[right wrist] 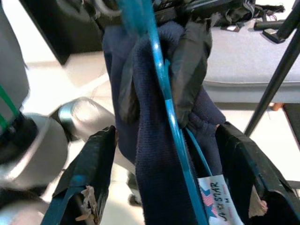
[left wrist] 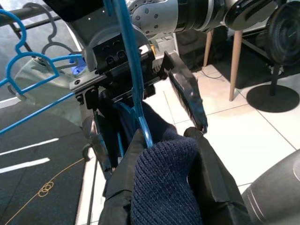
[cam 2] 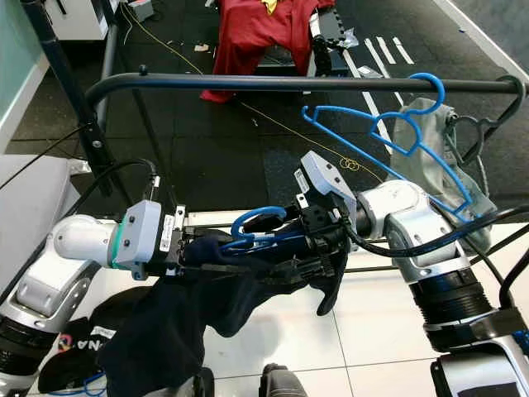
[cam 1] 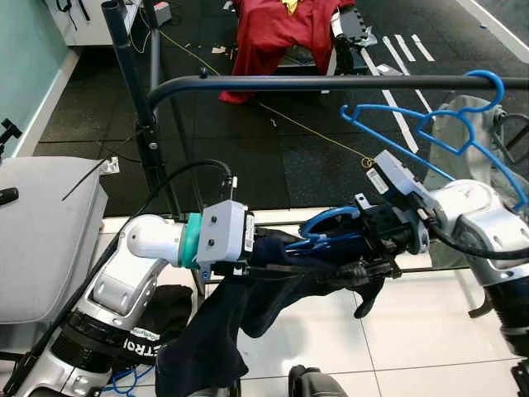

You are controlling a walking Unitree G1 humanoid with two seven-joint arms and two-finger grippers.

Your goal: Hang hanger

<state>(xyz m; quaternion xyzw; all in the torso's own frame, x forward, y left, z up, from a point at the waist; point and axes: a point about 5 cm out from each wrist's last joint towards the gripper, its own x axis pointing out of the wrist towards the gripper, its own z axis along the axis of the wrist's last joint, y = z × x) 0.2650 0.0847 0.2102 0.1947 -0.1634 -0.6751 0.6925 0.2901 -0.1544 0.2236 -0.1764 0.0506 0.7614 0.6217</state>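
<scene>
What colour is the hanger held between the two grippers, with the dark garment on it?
Blue. The hanger shows best in the right eye view, against the navy garment.

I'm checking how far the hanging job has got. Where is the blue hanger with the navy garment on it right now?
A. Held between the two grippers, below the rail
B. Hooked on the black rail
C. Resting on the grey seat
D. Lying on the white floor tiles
A: the blue hanger with the navy garment sits between the left gripper and right gripper, below the black rail.
</scene>
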